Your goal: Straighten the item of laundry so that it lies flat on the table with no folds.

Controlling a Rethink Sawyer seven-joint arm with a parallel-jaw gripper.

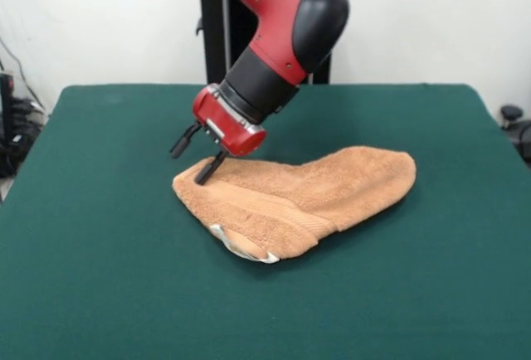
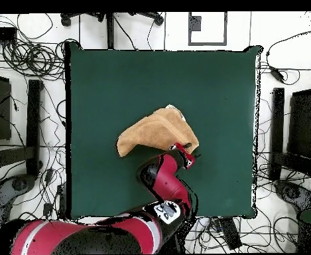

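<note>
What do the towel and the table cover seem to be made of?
Towel: probably cotton terry, orange-tan, with a nubby matte pile and a flat woven band near one edge. Table cover: dark green, matte and smooth, like felt, though the exact fabric cannot be told.

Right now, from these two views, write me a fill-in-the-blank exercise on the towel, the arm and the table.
1. The orange-tan towel lies on a table covered in dark ____ cloth.
2. The towel is not flat: it is ____ over on itself.
3. In the front view the gripper stands with its fingers ____, one tip touching the towel's edge.
4. A small ____ tag shows at the towel's near corner in the front view.

Missing words: green; folded; open; white
</note>
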